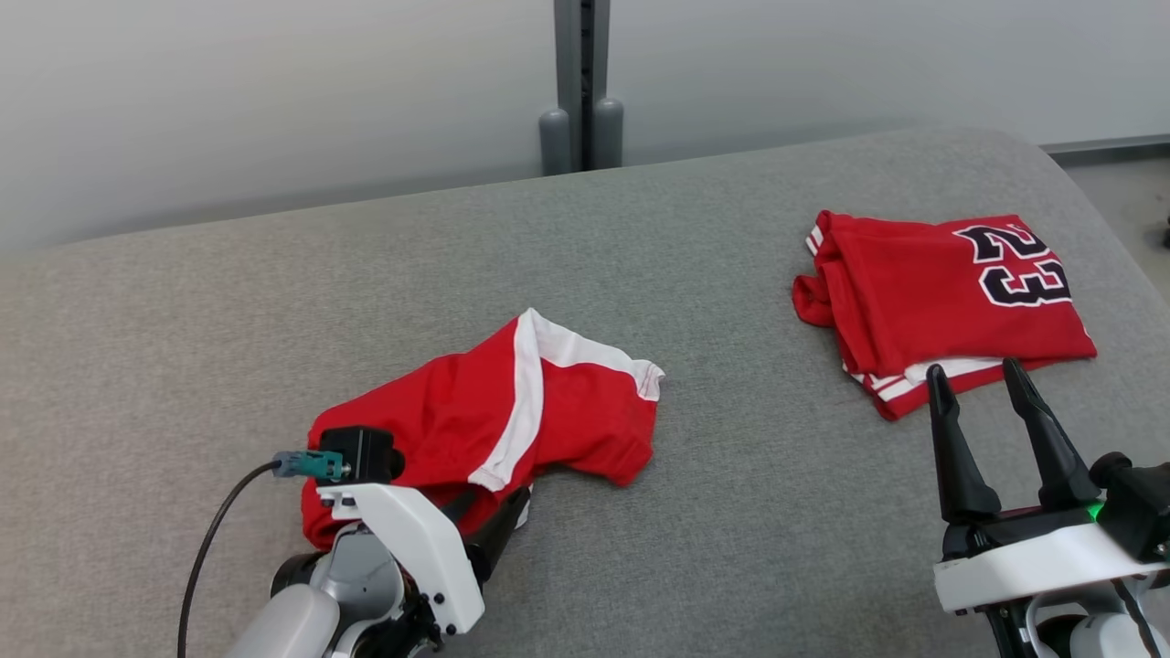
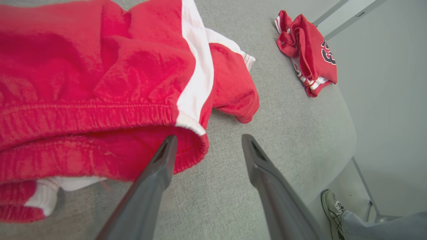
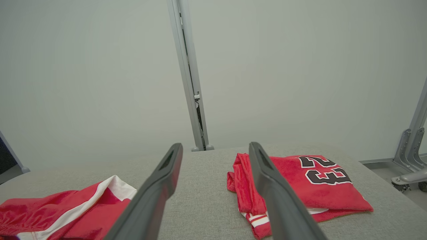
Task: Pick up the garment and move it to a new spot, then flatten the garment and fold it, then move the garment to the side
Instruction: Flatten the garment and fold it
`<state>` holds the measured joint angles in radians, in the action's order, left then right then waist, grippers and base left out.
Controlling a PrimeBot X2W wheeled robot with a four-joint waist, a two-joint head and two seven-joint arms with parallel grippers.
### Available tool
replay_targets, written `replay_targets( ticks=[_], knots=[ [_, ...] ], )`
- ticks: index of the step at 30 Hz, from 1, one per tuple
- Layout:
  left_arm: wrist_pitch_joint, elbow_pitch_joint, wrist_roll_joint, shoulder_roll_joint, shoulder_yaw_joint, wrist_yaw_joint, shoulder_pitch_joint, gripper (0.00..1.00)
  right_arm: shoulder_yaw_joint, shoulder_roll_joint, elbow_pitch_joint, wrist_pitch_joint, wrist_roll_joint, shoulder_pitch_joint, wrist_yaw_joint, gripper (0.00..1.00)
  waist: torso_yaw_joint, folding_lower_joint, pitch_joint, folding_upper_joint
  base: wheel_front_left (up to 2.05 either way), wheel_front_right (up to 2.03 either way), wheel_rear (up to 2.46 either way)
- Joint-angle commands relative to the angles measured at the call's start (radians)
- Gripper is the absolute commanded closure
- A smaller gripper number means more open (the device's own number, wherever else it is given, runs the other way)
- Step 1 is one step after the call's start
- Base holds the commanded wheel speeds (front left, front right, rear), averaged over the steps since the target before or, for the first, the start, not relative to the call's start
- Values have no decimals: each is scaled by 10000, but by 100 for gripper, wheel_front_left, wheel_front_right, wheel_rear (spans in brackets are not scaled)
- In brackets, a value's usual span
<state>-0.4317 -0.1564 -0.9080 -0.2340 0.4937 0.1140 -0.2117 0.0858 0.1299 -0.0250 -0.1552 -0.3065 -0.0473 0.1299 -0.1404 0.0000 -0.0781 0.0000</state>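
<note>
The garment (image 1: 475, 411) is a crumpled pair of red shorts with a white side stripe, lying on the grey padded table at the near left. In the left wrist view the garment (image 2: 100, 83) shows its gathered waistband facing the fingers. My left gripper (image 1: 484, 521) is open at the waistband's right end. In its own view the left gripper (image 2: 209, 138) has one finger against the hem and the other over bare table. My right gripper (image 1: 974, 367) is open and holds nothing, hovering at the near right. From the right gripper (image 3: 215, 146) the garment (image 3: 66, 206) lies at lower left.
A folded red jersey (image 1: 951, 283) with a black 23 lies at the far right of the table (image 1: 731, 512), just beyond my right fingertips. A grey post (image 1: 582, 82) stands behind the table. A person's shoe (image 2: 333, 210) is on the floor beyond the table's right edge.
</note>
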Motion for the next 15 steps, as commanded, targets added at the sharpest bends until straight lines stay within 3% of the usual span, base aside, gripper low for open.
replay_targets(
  ticks=[1,5,6,7,8,9,15],
  knots=[
    [19,-211,67,-26,-44,-100,-338,0,16,-15,83,-141,-29,-102,20,0,-204,0,-141,0,0,0,0],
    [-66,-675,-227,141,-154,-168,-524,0,48,-72,258,-248,-56,-197,20,0,-351,0,-171,0,0,0,0],
    [-79,-789,-187,87,-156,-161,-599,20,65,-84,288,-263,-54,-215,20,0,-381,0,-164,0,0,0,0],
    [-41,-889,-117,52,-152,-136,-682,56,81,-93,315,-292,-56,-228,20,0,-406,0,-159,0,0,0,0],
    [28,-978,-68,70,-159,-109,-743,64,94,-101,349,-317,-62,-241,20,0,-422,0,-153,0,0,0,0],
    [48,-1039,-73,112,-148,-131,-759,100,94,-101,381,-331,-66,-242,20,0,-423,0,-136,0,0,0,0],
    [249,-1087,108,67,19,-390,-791,100,4,-29,532,-338,-60,-64,20,0,-189,0,158,0,0,0,0]
  ],
)
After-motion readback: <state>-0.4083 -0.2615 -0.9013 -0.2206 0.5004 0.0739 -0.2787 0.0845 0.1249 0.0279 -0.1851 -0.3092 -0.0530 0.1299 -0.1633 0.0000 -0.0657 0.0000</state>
